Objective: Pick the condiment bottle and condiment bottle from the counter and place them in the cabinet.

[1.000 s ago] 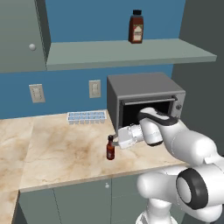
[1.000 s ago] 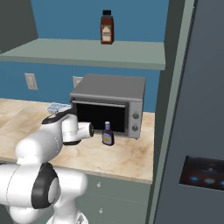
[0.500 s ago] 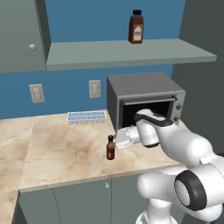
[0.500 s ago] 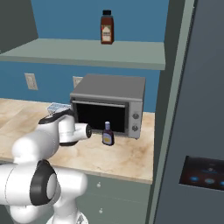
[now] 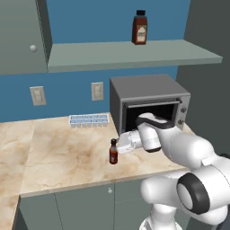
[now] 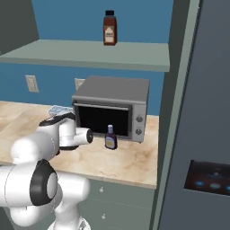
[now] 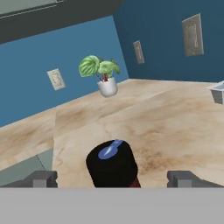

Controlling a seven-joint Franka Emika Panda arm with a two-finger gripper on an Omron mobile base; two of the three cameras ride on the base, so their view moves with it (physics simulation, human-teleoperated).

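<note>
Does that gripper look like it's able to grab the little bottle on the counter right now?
Probably yes. The gripper is open, and the bottle stands upright on the counter with its black cap between the two fingertips. Nothing else stands close around it.

In the hand view the bottle (image 7: 112,164) shows just its black cap; its body drops below the bottom edge. The claw (image 7: 112,178) is cut off to two finger stubs, one each side of the cap. In the left base view the claw's fingers by the bottle (image 5: 113,152) are too small to make out. The shelf bottle's (image 5: 139,28) label is unreadable. The tray (image 7: 217,93) runs off the right edge.
</note>
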